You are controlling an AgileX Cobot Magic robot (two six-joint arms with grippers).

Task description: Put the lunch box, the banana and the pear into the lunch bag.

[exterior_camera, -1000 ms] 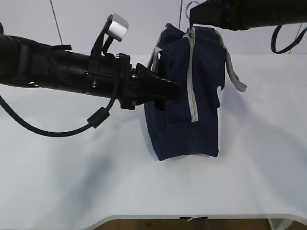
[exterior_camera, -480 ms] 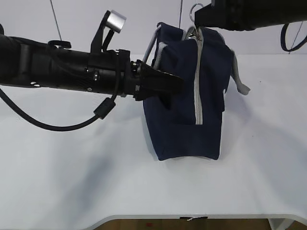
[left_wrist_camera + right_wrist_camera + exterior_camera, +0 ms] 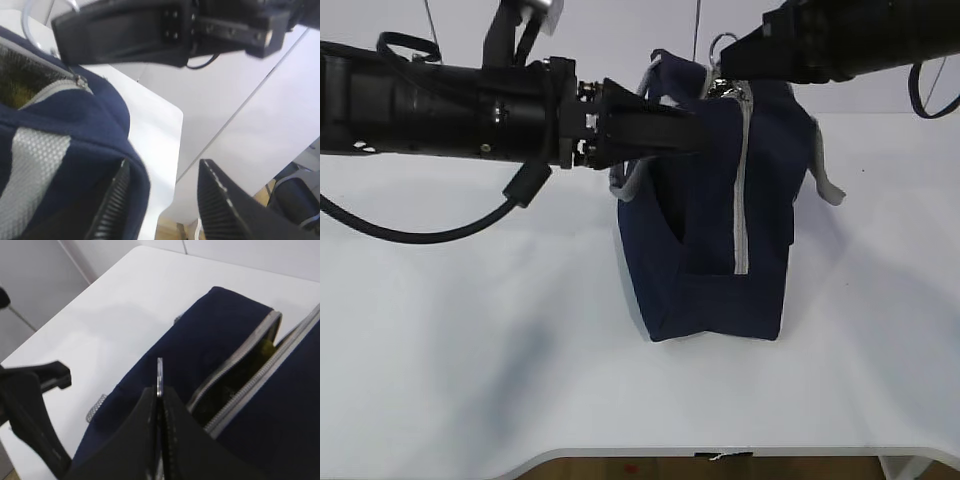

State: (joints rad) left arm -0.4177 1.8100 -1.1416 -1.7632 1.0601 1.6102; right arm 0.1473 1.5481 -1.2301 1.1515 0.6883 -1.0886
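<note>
Lunch bag (image 3: 720, 230) stands on the white table (image 3: 470, 350), its top partly unzipped. At its top edge the right gripper (image 3: 159, 390) has its jaws pinched nearly together on the zipper's ring pull (image 3: 159, 371) — the thin metal ring stands up between them. The left gripper (image 3: 160, 200) meets the bag's upper left side with jaws apart, navy fabric lying against one finger (image 3: 114, 205). Inside the opening something yellowish shows — too blurred to name.

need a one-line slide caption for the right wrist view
Right gripper pinches the zipper ring pull above the partly open lunch bag, something yellow visible inside.
</note>
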